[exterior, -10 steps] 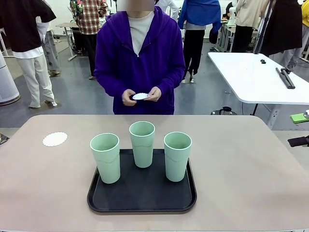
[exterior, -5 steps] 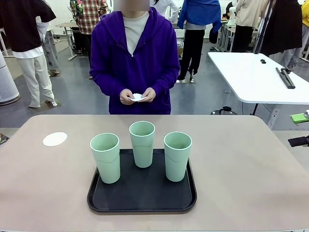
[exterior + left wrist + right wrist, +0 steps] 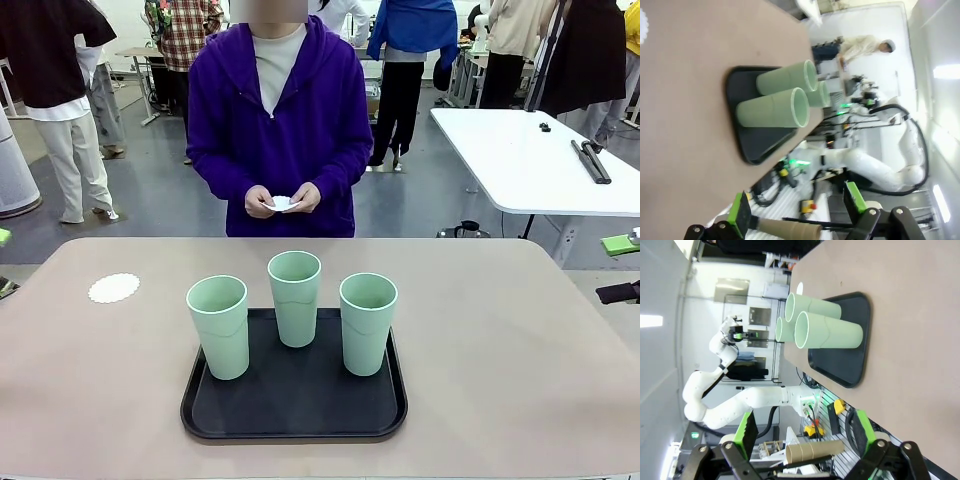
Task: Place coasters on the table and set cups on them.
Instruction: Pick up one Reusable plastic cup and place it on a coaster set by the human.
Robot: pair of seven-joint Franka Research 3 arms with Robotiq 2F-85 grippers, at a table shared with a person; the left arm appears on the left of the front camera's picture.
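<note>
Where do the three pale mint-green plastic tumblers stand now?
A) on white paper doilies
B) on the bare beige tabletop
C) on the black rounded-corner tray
C: all three tumblers stand upright on the black tray; the white scalloped paper doily on the beige tabletop lies bare.

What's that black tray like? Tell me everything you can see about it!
The black tray is a flat rectangle with rounded corners and a low raised rim. It looks like matte plastic. It lies flat on the beige table, near the middle, toward the robot's edge. Three tall mint-green cups stand upright on it: one at its left, one at the back, one at its right. Its front half is bare. Nothing else touches it.
</note>
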